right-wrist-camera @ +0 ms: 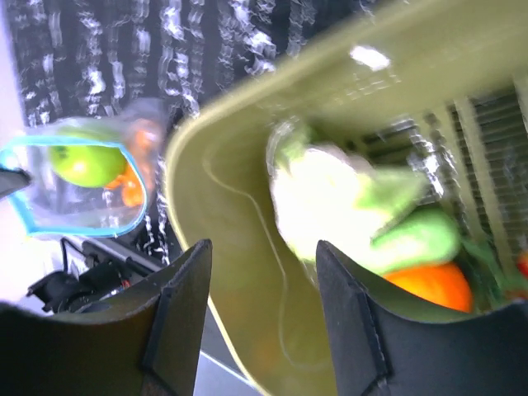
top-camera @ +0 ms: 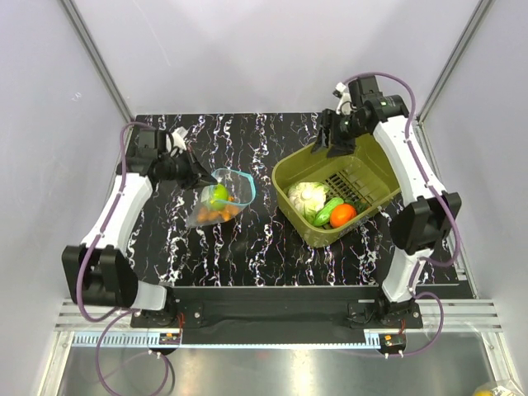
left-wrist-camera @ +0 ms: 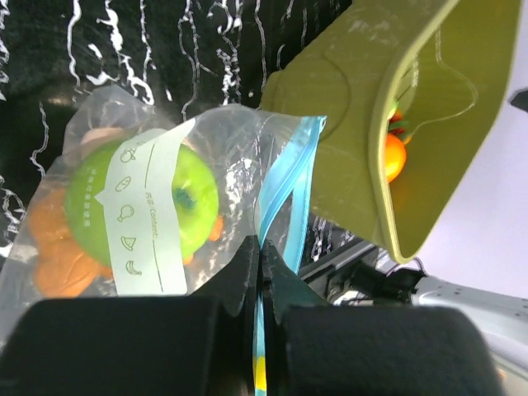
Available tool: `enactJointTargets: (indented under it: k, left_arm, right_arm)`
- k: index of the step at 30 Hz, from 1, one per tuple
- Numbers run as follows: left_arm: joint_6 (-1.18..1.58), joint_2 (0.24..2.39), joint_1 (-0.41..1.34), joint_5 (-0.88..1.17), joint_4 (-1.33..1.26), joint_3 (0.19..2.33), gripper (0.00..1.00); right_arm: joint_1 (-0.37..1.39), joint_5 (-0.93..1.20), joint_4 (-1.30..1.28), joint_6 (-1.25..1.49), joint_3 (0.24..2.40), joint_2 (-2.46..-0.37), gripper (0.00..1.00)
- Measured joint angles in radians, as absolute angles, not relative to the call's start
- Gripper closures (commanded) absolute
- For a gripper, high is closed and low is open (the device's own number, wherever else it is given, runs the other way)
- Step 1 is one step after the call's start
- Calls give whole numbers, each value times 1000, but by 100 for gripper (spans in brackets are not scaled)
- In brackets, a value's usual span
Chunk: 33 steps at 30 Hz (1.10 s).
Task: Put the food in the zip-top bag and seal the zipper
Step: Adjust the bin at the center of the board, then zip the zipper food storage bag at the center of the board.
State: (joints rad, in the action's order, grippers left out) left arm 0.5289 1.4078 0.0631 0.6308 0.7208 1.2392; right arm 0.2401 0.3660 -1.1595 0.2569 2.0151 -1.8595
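Note:
The clear zip-top bag (top-camera: 218, 202) lies left of centre, its mouth held open, with a green apple (top-camera: 219, 195) and orange carrot pieces (top-camera: 216, 214) inside. My left gripper (top-camera: 200, 176) is shut on the bag's light-blue zipper strip (left-wrist-camera: 285, 186) at the mouth edge. In the left wrist view the apple (left-wrist-camera: 140, 202) shows on both sides of the bag's white label. My right gripper (top-camera: 328, 142) is open and empty above the far rim of the olive-green tub (top-camera: 294, 169). The tub holds the white cauliflower (top-camera: 308, 196), green cucumber (top-camera: 327, 211) and orange fruit (top-camera: 342, 215).
The tub (right-wrist-camera: 231, 247) fills most of the right wrist view, with the bag (right-wrist-camera: 82, 177) beyond its rim. Grey walls enclose the black marbled table (top-camera: 247, 247) on three sides.

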Motion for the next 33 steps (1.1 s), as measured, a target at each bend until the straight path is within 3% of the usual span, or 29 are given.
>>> enactJointTargets:
  k: [6, 15, 18, 25, 33]
  left_arm:
    - [582, 1298, 66, 641, 602, 1080, 100]
    - [576, 1290, 104, 670, 603, 1086, 100]
    - [562, 1258, 120, 679, 623, 1085, 100]
    - [528, 1125, 126, 699, 661, 1051, 100]
    - [481, 1122, 135, 732, 722, 1042, 100]
  right_arm:
    - [317, 459, -1059, 174, 2055, -1938, 42]
    - [688, 539, -935, 108, 1950, -1898, 45]
    - [754, 530, -923, 104, 1963, -1898, 41]
    - [759, 326, -920, 103, 1983, -1897, 23]
    - [756, 287, -890, -43, 1873, -1869, 27]
